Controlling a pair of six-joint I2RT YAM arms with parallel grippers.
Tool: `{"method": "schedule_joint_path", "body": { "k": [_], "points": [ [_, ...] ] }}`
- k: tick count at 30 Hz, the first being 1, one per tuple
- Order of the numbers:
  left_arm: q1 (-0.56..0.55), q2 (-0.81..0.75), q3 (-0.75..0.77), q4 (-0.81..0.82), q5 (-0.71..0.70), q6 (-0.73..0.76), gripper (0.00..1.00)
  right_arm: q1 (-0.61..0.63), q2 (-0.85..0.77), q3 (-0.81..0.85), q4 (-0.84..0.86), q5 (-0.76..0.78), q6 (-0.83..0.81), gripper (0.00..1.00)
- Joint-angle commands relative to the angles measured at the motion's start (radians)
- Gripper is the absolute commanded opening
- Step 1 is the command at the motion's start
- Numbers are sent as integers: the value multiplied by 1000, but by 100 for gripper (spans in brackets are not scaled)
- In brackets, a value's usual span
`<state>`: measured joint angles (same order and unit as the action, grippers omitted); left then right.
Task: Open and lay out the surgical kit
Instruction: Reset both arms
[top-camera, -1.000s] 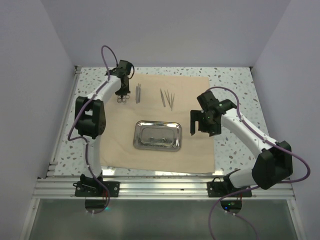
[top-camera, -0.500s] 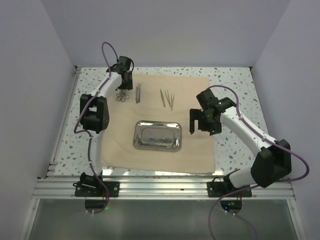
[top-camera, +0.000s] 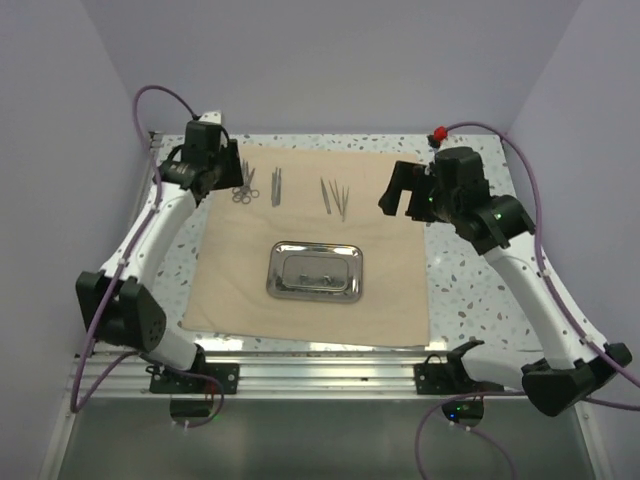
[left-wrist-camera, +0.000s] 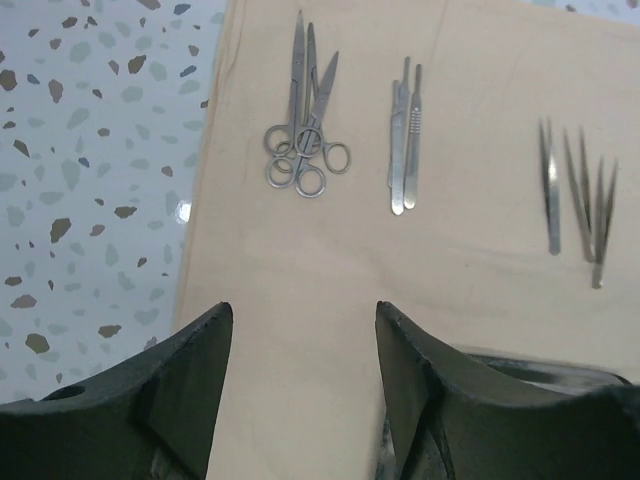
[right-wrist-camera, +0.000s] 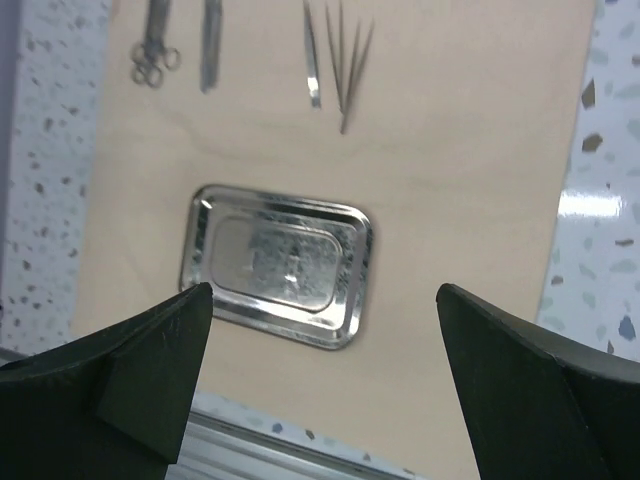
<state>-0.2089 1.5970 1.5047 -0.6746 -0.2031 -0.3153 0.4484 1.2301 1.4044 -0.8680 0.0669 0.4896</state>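
Left gripper jaws parted and empty over the beige cloth wrap, scissors lying just ahead of them, right gripper spread wide, holding nothing, steel tray seen between its fingers, tweezers beyond.

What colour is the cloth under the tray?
Plain beige cloth, no pattern; it shows best in the right wrist view.

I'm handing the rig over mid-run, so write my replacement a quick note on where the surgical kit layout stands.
Left end effector open, empty, above the left edge of the cloth wrap, near the scissors.
Right end effector open, empty, by the wrap's right edge.
Done: wrap spread flat, steel tray at its centre, looks empty; scissors, scalpel-like handles and tweezers rowed along the far edge.
Left: apparently little; the scissors overlap.
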Motion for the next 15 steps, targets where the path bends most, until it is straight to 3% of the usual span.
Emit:
{"method": "schedule_joint_path", "body": {
  "k": [1, 5, 15],
  "points": [
    [-9, -138, -109, 99, 73, -30, 62, -4, -63, 74, 110, 40, 17, 98],
    [-14, -227, -144, 106, 76, -36, 62, -2, -87, 105, 116, 54, 24, 98],
    [-12, -278, -112, 60, 54, -34, 62, -4, -184, 22, 156, 48, 17, 98]
  ]
}}
